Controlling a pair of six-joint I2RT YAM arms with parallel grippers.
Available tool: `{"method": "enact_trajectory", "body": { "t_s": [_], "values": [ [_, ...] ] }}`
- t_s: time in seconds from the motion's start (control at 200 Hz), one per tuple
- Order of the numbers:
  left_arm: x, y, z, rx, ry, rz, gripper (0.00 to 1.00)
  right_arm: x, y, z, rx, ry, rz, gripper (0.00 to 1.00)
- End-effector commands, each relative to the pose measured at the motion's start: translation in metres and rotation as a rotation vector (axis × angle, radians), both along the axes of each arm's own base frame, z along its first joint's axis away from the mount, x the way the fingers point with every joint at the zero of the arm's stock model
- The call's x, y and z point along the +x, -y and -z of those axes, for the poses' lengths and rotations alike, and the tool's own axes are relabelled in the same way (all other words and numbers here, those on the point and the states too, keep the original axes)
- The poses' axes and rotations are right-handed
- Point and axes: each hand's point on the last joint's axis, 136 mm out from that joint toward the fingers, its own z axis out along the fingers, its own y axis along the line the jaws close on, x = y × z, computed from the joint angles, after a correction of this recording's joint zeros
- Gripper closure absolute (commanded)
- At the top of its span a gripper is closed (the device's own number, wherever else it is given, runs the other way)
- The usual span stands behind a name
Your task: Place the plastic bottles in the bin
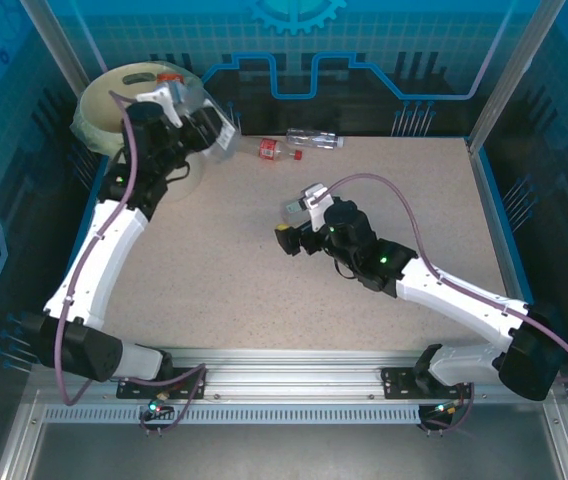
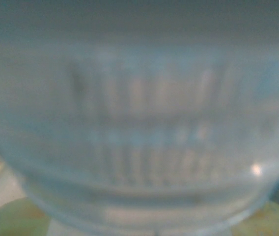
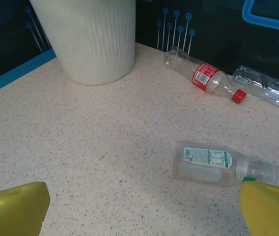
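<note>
Clear ribbed bottle (image 2: 139, 123) clamped in left pincer (image 1: 202, 128), jaws about half closed round it. Held up at far-left corner of desk (image 1: 214, 280), right by rim of bin (image 1: 114, 100). Too blurred in wrist view to tell whether fully over the mouth or just beside it.

Bin itself stood at far-left corner, upright, clear bag showing at rim.

Three more bottles lay on their sides on desk. Red-label bottle (image 3: 210, 78) and unlabelled clear bottle (image 3: 265, 88) near far edge, close together. Green-label bottle (image 3: 210, 164) nearer desk centre, well apart from bin.

Right pincer (image 3: 142, 206) hovered well above desk, just short of green-label bottle, jaws spread as wide as they go, nothing in them. One yellow fingertip (image 3: 269, 209) sat near the cap end.

Step, as judged: left arm at drop-off, right arm lining up next pick.

Next, prob.: left needs bottle centred over bin mouth before letting go, else could bounce off rim. Right needs a wrist turn, since bottle lay lengthwise along the jaw line; then fwd and down to straddle the body, then close. Light, smooth plastic, so likely to roll if nudged.
</note>
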Motion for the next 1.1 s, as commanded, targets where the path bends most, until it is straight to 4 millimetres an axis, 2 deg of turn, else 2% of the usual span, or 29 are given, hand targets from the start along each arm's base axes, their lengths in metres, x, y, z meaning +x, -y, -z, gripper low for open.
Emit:
{"method": "enact_trajectory", "body": {
  "t_s": [0.0,0.1,0.245,0.57,0.725,0.815,1.096],
  "values": [
    [0.002,-0.048,-0.036,0.053,0.081,-0.154,0.47,0.007,0.009,-0.011,0.023,-0.001,0.054,0.0],
    [0.008,-0.081,-0.048,0.078,0.107,-0.262,0.47,0.009,0.012,-0.009,0.029,-0.015,0.071,0.0],
    [0.026,-0.119,-0.06,0.166,0.119,-0.379,0.47,0.011,0.016,-0.009,0.032,-0.027,0.085,0.0],
    [0.072,-0.204,-0.067,0.462,0.126,-0.654,0.43,0.012,0.02,-0.008,0.029,-0.042,0.106,0.0],
    [0.098,-0.23,-0.052,0.587,0.078,-0.692,0.41,0.014,0.021,-0.008,0.022,-0.048,0.111,0.0],
    [0.112,-0.246,-0.037,0.665,0.027,-0.713,0.4,0.014,0.021,-0.009,0.018,-0.051,0.114,0.0],
    [0.119,-0.301,0.004,0.69,-0.07,-0.793,0.39,0.013,0.025,-0.014,0.012,-0.052,0.126,0.0]
  ]
}}
